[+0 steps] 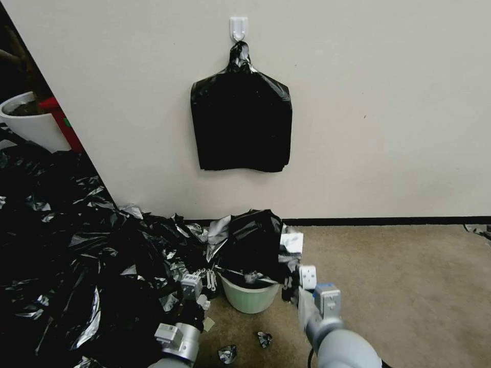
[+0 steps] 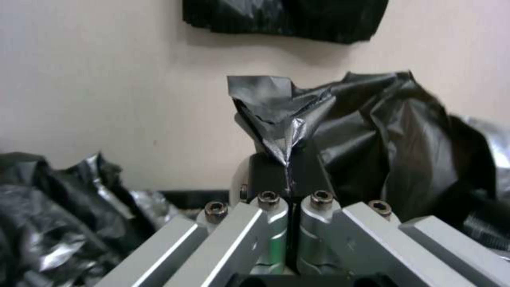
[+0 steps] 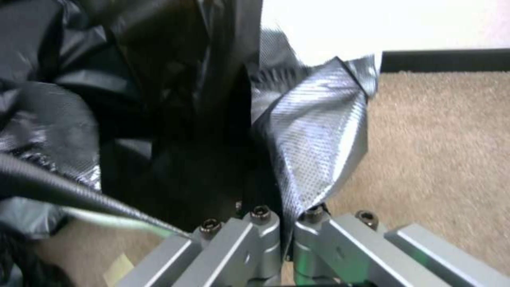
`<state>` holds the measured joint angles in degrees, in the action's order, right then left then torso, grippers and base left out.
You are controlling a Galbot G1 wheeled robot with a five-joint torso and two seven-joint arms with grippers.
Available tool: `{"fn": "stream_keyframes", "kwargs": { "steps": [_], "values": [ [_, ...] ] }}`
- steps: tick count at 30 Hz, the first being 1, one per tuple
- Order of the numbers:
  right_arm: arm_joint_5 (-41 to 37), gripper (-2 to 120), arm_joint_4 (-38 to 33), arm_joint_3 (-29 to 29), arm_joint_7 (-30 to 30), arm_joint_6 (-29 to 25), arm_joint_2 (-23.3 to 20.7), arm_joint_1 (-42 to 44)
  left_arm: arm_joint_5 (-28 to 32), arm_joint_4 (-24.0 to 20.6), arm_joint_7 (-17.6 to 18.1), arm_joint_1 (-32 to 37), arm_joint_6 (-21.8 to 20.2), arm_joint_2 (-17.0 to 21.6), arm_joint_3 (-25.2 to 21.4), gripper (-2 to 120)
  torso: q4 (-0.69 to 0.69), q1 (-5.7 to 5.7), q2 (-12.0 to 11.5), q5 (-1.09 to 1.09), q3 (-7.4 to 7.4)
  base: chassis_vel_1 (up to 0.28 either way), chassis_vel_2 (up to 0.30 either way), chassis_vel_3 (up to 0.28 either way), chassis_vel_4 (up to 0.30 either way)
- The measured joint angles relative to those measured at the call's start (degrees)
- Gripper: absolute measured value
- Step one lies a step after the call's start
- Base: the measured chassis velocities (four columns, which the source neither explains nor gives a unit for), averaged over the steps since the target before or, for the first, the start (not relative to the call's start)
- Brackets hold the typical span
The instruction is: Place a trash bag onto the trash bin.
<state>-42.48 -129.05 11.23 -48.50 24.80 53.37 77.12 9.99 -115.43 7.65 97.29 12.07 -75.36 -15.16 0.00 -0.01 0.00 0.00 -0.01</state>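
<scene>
While the trash bag (image 1: 253,240) sits bunched up on top of the trash bin (image 1: 249,299), it is not pulled down around the rim yet. Most of the bag puffs up above the bin, and the pale sides of the bin are bare. So the job looks about half done: the bag is at the bin, but it has to be spread open and tucked over the rim.

Both grippers hold the bag. The left gripper (image 2: 287,171) is at the left side of the bin, pinched tight on a shiny fold of the bag. The right gripper (image 3: 287,215) is at the right side, and its jaws are closed on another edge of the bag.

Beside the bin lies a big heap of black plastic (image 1: 76,266) on the floor (image 1: 399,286). Another black bag (image 1: 241,122) hangs on a hook (image 1: 238,26) on the wall (image 1: 383,102).
</scene>
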Motion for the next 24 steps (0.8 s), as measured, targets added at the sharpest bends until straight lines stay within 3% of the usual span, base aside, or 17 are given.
{"fn": "stream_keyframes", "kwargs": {
  "steps": [4, 8, 11, 12, 14, 18, 24],
  "values": [
    [-0.2, 0, -0.9, 0.6, -0.8, 1.9, -0.9, 0.3, -3.0, -2.3, 3.1, 1.3, -6.4, 0.8, 0.4, 0, 0.00, 0.00, 0.0, 0.00, 0.00, 0.000, 0.000, 0.000, 0.000],
    [-0.6, 0, -1.2, 0.5, -0.8, 2.9, -1.2, 0.1, -3.1, -3.2, 3.6, 1.4, -9.4, 1.3, 0.4, 0, 0.00, 0.00, 0.0, 0.00, 0.00, 0.000, 0.000, 0.000, 0.000],
    [-1.6, 0, -1.6, 0.2, -0.7, 5.8, -1.9, -0.3, -3.1, -5.3, 3.8, 0.7, -17.9, 2.6, 0.0, 0, 0.00, 0.00, 0.0, 0.00, 0.01, 0.000, 0.000, 0.000, 0.000],
    [-1.6, 0, -1.6, 0.2, -0.7, 5.8, -1.9, -0.3, -3.1, -5.3, 3.8, 0.7, -17.9, 2.6, 0.0, 0, 0.00, 0.00, 0.0, 0.00, 0.01, 0.000, 0.000, 0.000, 0.000],
    [-1.6, 0, -0.3, 0.8, -0.5, 6.5, -1.9, -0.7, -3.1, -5.4, 3.8, 0.1, -23.1, 2.9, 0.1, 0, 0.00, 0.00, 0.0, 0.00, 0.01, 0.000, 0.000, 0.000, 0.000],
    [-1.1, 0, 2.0, 2.1, -0.5, 6.5, -1.6, -1.6, -3.8, -4.2, 4.5, -0.1, -26.4, 2.6, 0.7, 0, 0.00, 0.00, 0.0, 0.00, 0.01, 0.000, 0.000, 0.000, 0.000],
    [-0.3, 0, 5.1, 3.6, 0.0, 6.5, -0.6, -3.3, -4.3, -1.7, 5.5, -1.5, -26.9, 2.0, 1.0, 0, 0.00, 0.00, 0.0, 0.00, 0.00, 0.000, 0.000, 0.000, 0.000]
  ]
}}
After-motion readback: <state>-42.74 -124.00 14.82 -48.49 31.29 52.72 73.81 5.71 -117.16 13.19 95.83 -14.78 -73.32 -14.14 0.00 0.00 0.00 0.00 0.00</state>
